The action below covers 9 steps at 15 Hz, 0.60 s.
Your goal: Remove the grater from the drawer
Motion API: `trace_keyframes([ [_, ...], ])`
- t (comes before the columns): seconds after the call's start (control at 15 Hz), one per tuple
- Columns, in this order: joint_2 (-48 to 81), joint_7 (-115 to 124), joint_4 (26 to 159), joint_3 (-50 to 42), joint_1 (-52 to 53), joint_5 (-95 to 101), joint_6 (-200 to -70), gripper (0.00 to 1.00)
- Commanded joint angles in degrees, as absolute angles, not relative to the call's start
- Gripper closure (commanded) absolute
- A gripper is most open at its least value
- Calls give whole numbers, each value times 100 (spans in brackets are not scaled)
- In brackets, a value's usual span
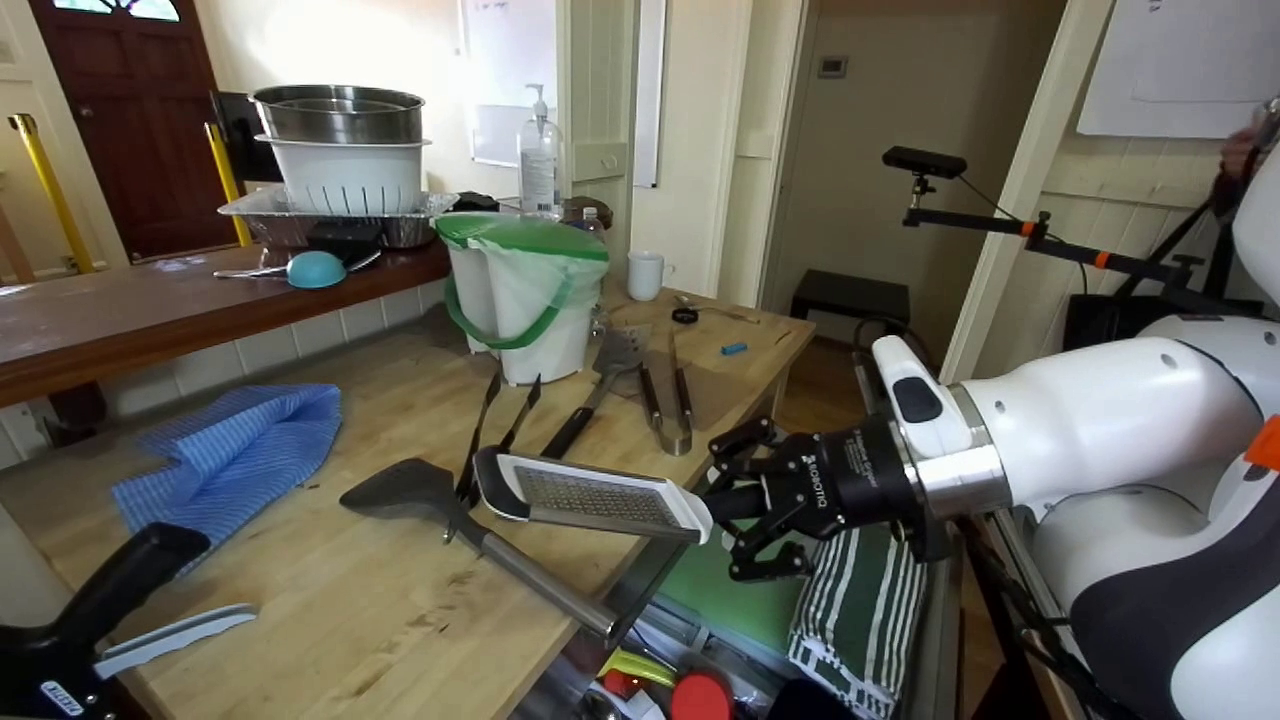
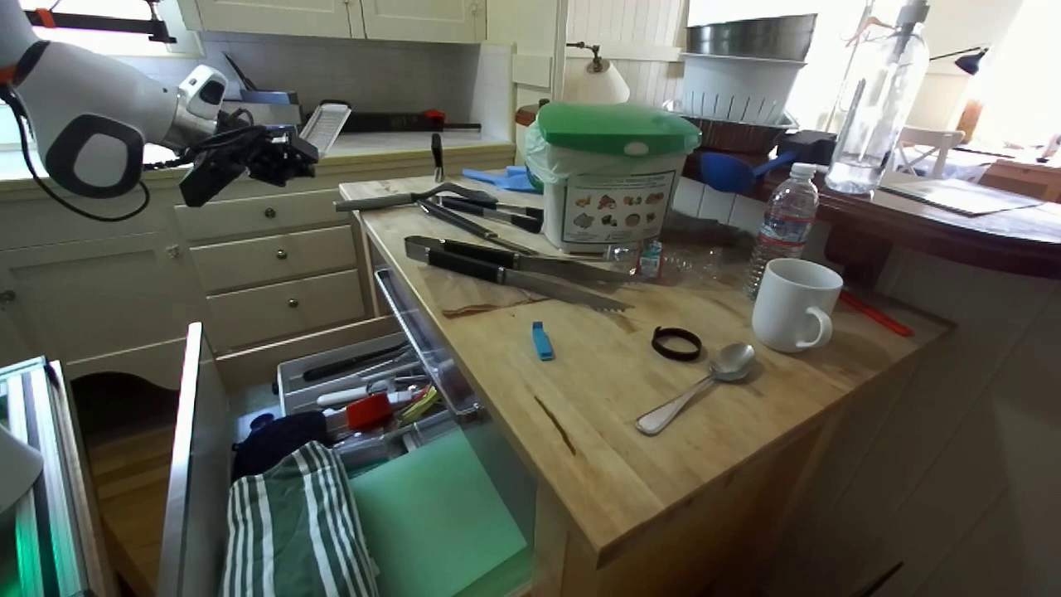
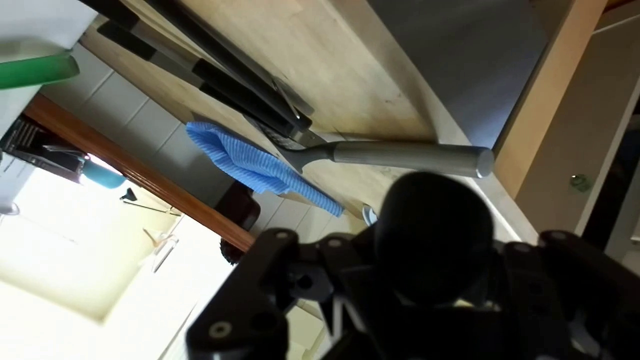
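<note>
Gripping the grater (image 1: 598, 500) (by its black handle), the gripper (image 1: 742, 503) holds it in the air, outside the pulled-out drawer (image 2: 192, 464). A green-and-white striped cloth (image 2: 290, 518) lies inside the drawer

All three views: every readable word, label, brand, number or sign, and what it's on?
"ROBOTIQ": claw.
Unreadable, too small or blurred:
claw's smaller print
white bucket label
water bottle label
pump bottle label
black-handled tool logo
small tag beside bucket
whiteboard marks
Wrist view: none readable.
</note>
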<state>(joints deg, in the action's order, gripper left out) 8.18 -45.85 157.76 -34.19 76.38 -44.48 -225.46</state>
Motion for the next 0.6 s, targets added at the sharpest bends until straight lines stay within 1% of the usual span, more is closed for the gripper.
trace_keyframes([
  [0.0,802,-4585,15778,-3419,7640,-4454,-22546,100],
  [0.27,626,-5229,15578,-3597,7646,-5050,-22167,100],
  [0.4,568,-5782,15339,-3813,7630,-5721,-21859,100],
  [0.53,767,-6096,15002,-4216,7679,-6269,-21537,100],
])
